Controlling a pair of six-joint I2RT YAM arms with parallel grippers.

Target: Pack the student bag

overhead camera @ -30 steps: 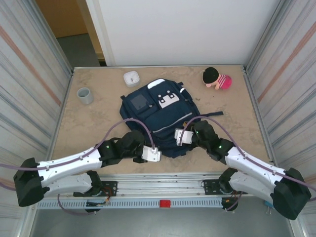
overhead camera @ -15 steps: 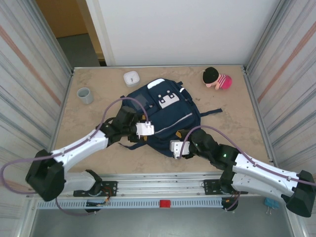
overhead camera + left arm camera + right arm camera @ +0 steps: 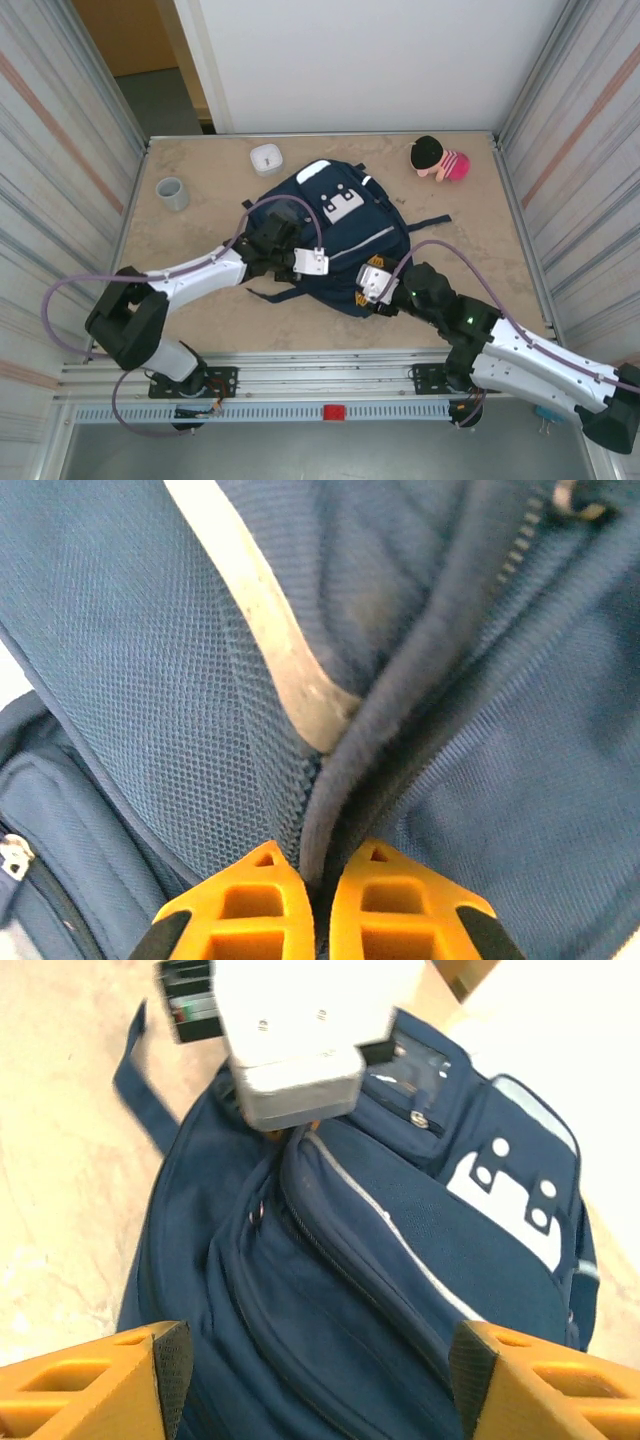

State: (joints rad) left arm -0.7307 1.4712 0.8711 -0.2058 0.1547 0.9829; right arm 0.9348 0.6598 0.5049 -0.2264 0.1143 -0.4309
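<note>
White arms (image 3: 195,275), orange end effectors (image 3: 318,910)

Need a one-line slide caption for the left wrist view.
Left gripper pinches a raised fabric fold of the navy backpack.

Matt navy mesh-weave cloth student bag (image 3: 480,780); smooth orange plastic fingers (image 3: 235,910)

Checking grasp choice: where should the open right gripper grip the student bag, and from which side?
The raised ridge beside the zipper on the student bag, approached from its near end, where the right gripper hovers. The ridge stands up as a thin fold; the left gripper pinches one like it.
</note>
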